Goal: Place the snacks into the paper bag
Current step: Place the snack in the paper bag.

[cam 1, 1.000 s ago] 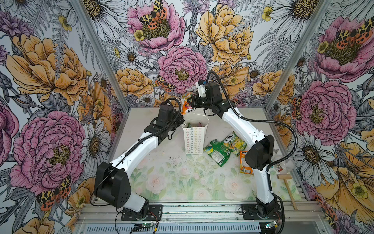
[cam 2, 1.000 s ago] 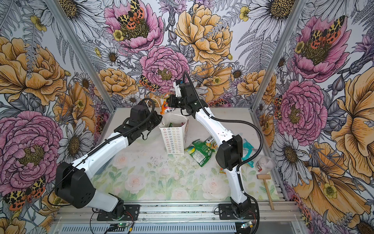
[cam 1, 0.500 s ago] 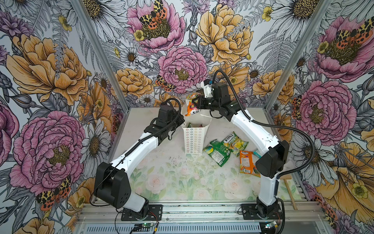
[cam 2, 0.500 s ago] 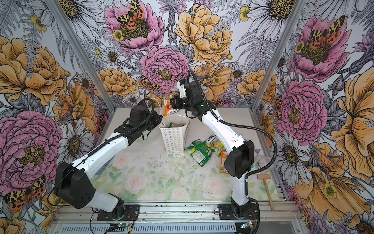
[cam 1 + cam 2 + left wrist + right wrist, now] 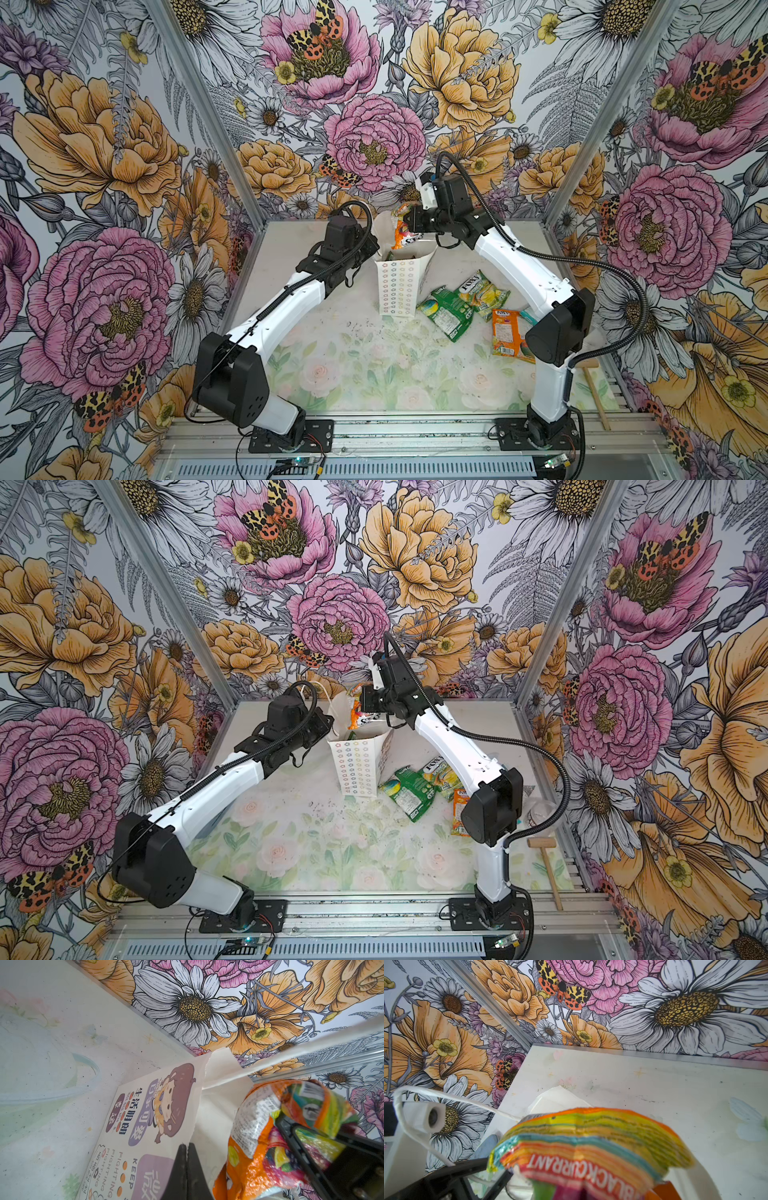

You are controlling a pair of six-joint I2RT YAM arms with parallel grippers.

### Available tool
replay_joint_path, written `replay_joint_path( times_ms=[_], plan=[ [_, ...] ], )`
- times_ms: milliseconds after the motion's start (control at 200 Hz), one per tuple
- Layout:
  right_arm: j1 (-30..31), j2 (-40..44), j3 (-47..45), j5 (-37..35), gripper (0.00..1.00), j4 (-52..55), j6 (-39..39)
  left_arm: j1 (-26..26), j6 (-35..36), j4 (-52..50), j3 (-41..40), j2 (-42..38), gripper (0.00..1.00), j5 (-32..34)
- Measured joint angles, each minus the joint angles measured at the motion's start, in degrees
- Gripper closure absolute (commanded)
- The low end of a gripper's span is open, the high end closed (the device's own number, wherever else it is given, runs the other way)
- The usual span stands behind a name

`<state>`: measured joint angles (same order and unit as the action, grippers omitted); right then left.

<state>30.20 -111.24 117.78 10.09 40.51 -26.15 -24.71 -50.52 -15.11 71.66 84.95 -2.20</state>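
Note:
The white paper bag (image 5: pixel 397 286) (image 5: pixel 359 771) stands upright at the back middle of the table, mouth open. My left gripper (image 5: pixel 188 1147) is shut on the rim of its cartoon-face side (image 5: pixel 145 1126). My right gripper (image 5: pixel 409 220) is shut on an orange snack packet (image 5: pixel 405 235) (image 5: pixel 259 1136) (image 5: pixel 591 1142), whose lower end hangs at the bag's mouth. A green packet (image 5: pixel 390 255) shows inside the bag. Right of the bag lie a green packet (image 5: pixel 446 311), a yellow-green FOX'S packet (image 5: pixel 484 293), an orange packet (image 5: pixel 509 336) and a teal one (image 5: pixel 528 318).
A small wooden mallet (image 5: pixel 594 390) (image 5: pixel 548 862) lies at the table's front right edge. The bag's white cord handle (image 5: pixel 446 1097) loops beside my left wrist. Flowered walls close the table on three sides, with the back wall just behind the bag.
My right gripper has carried the orange packet slightly right and down to the bag's mouth, and its elbow has swung out to the right. The left arm and the bag have not moved.

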Motion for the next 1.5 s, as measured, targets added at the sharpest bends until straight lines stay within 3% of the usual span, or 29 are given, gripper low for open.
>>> replay_joint_path(
  times_ms=[265, 530, 896, 1106, 1501],
  plan=[
    [0.00, 0.00, 0.26, -1.53, 1.00, 1.99, 0.37, -0.20, -0.13, 0.17, 0.00, 0.00, 1.00, 0.02],
    [0.00, 0.00, 0.57, -1.53, 0.79, 2.47, 0.46, -0.20, -0.13, 0.20, 0.00, 0.00, 1.00, 0.02],
    [0.00, 0.00, 1.33, -1.51, 0.68, 2.32, 0.50, -0.20, -0.37, 0.92, -0.70, 0.00, 1.00, 0.02],
    [0.00, 0.70, 1.33, -1.22, 0.56, 2.38, 0.63, -0.20, -0.55, 1.31, -0.87, 0.00, 1.00, 0.02],
    [0.00, 11.13, 1.44, 0.63, 0.28, 5.66, 2.86, -0.20, -1.27, 2.56, -1.84, -0.37, 1.00, 0.02]
  ],
)
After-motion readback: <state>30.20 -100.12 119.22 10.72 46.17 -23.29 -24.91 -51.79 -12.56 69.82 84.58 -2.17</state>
